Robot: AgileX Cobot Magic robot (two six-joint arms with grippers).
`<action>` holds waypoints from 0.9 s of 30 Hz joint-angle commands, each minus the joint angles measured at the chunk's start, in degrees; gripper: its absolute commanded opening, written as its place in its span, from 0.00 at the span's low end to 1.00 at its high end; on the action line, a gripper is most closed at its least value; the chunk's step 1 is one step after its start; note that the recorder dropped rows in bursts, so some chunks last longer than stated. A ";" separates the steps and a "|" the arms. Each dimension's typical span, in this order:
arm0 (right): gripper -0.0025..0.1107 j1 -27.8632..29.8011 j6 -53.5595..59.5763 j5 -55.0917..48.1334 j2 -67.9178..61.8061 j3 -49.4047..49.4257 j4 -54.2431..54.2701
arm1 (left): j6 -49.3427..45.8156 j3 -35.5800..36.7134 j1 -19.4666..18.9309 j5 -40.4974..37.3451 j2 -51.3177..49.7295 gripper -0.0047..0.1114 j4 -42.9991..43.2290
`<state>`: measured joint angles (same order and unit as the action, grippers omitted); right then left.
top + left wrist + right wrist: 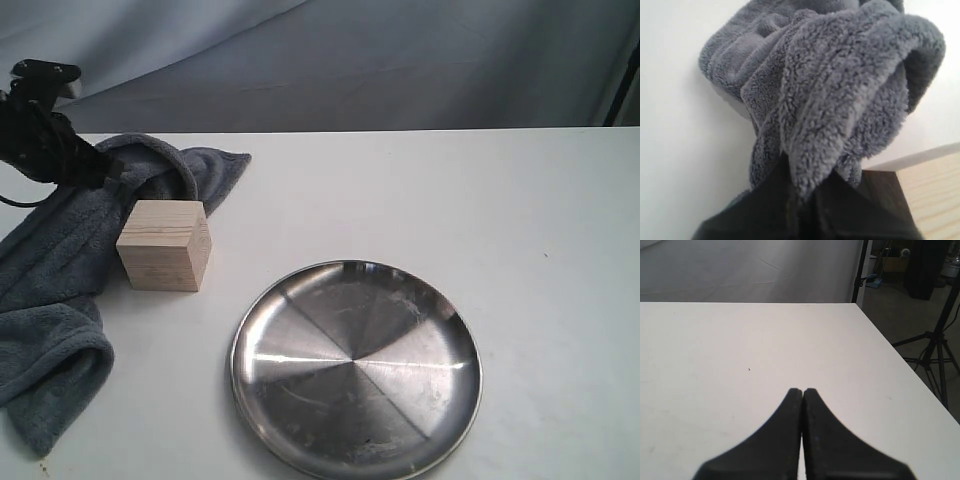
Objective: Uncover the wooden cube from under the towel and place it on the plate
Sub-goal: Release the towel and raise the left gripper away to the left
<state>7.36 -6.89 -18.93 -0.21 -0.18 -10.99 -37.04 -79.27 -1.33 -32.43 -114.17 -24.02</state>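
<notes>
The wooden cube (165, 245) stands uncovered on the white table, left of the steel plate (356, 366). The dark blue-grey towel (55, 290) lies bunched behind and to the left of the cube, trailing toward the front left edge. My left gripper (112, 172) is shut on a fold of the towel (840, 110) just behind the cube, and a corner of the cube (935, 195) shows beside its jaws. My right gripper (802, 390) is shut with nothing in it, over bare table, and does not show in the exterior view.
The table's right edge (890, 347) drops off to a floor with light stands. A grey backdrop hangs behind the table. The left arm's black cabling (35, 120) sits at the far left.
</notes>
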 commanded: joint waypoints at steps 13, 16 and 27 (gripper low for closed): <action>0.02 0.02 -0.02 -0.01 0.21 0.18 -0.05 | 35.77 -0.40 0.13 -8.34 -2.11 0.12 41.02; 0.02 0.02 -0.02 -0.01 0.21 0.18 -0.05 | 36.54 -0.40 0.13 -8.63 -1.61 0.42 40.87; 0.02 0.02 -0.02 -0.01 0.21 0.18 -0.05 | 37.04 -0.40 0.13 -9.58 6.65 0.90 38.08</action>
<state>7.36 -6.89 -18.93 -0.21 -0.18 -10.99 -0.59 -79.37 -1.33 -42.30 -109.79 15.56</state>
